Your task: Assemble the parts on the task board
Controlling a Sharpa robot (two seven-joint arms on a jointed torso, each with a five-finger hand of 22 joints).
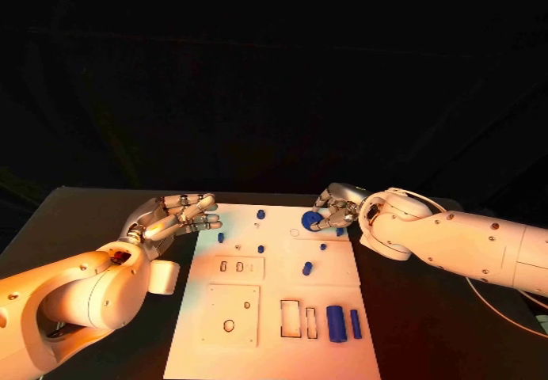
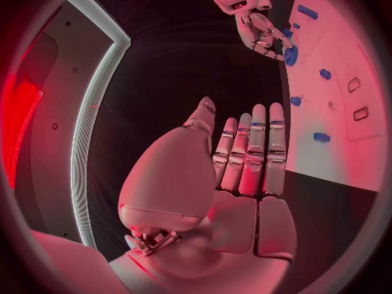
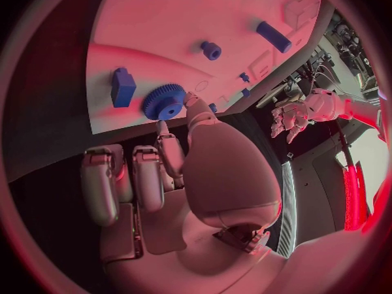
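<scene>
Touching blue gear (image 1: 310, 218) on task board (image 1: 331, 273), right hand (image 1: 335, 212) fingertips

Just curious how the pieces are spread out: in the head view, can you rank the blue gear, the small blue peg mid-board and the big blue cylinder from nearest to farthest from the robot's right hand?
1. Blue gear, at the right hand.
2. Small blue peg, mid-board.
3. Big blue cylinder, at the task board's near end.
</scene>
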